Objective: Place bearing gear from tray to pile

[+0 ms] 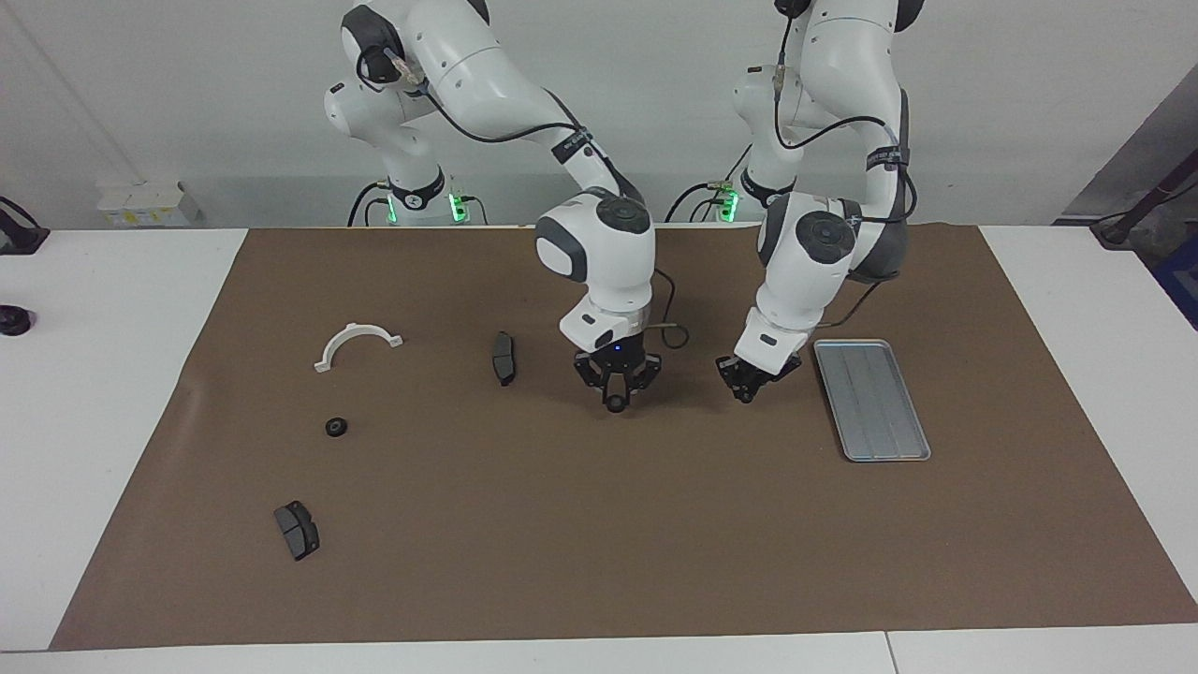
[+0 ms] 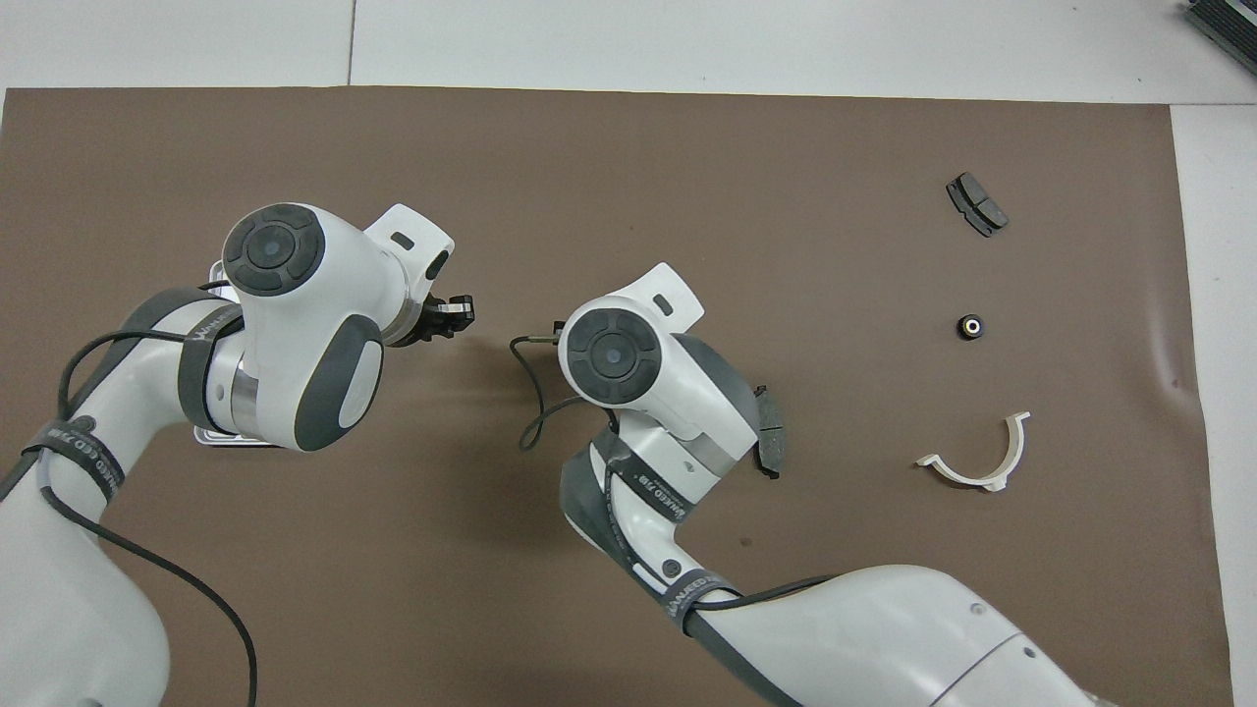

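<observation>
My right gripper [image 1: 615, 398] hangs low over the mat's middle, between the tray and the pile, shut on a small dark round bearing gear [image 1: 615, 405]. In the overhead view its own wrist hides it. My left gripper [image 1: 746, 386] [image 2: 458, 314] is shut on a small dark part beside the silvery ridged tray [image 1: 872, 401], which holds nothing. The left arm covers most of the tray [image 2: 218, 438] in the overhead view. The pile is a white half-ring bracket [image 1: 358, 342] [image 2: 982, 463] and two dark pads [image 1: 504, 358] [image 1: 297, 530]. A second bearing gear [image 1: 337, 427] [image 2: 970, 326] lies among them.
A brown mat [image 1: 599, 543] covers the table. One pad [image 2: 769, 444] lies half under the right arm in the overhead view, the other [image 2: 976, 204] lies farthest from the robots. A cable loops from the right wrist [image 1: 669, 332].
</observation>
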Controlling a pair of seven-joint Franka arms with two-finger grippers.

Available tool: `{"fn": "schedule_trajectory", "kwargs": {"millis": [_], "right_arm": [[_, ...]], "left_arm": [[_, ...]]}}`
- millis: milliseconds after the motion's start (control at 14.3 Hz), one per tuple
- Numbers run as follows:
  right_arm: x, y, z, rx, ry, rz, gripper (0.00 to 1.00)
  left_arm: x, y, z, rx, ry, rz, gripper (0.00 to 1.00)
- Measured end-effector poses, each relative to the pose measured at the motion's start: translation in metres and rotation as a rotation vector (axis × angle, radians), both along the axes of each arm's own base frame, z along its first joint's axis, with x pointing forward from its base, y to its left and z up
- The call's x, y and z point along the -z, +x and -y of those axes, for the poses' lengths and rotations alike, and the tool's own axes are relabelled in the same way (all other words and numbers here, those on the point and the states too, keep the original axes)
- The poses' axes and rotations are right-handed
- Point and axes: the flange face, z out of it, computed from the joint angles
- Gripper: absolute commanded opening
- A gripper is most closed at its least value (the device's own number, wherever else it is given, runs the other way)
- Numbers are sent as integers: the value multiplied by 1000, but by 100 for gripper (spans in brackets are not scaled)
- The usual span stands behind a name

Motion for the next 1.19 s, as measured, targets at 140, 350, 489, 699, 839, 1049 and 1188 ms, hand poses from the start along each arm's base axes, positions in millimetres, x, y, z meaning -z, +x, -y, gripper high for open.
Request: {"fn": "schedule_trajectory", "kwargs": {"millis": [140,350,489,699,839,1049,1188], "right_arm": [[-5,2,54,-9,-26,-11,0],[-1,-13,118,-26,-36,-25,0],[15,-26,158,-63,-38,-41,0],[33,-32,209,-94,-64,-80,0],[38,-31,231,-105,-57,-103,81],[40,-30,242,-88,-28,-131,100],[37,-29,240,-85,-20,-128,100]], "left_arm": [[0,-16,36,24,-2,-3,0],[5,-48,91,75,1,-14,2],[12,-64,114,101,-5,-6,32],[29,-74,127,122,-17,13,95],[30,-73,126,118,-18,18,97],[22,-60,116,93,-27,40,97],[6,-35,93,44,-40,69,97]]}}
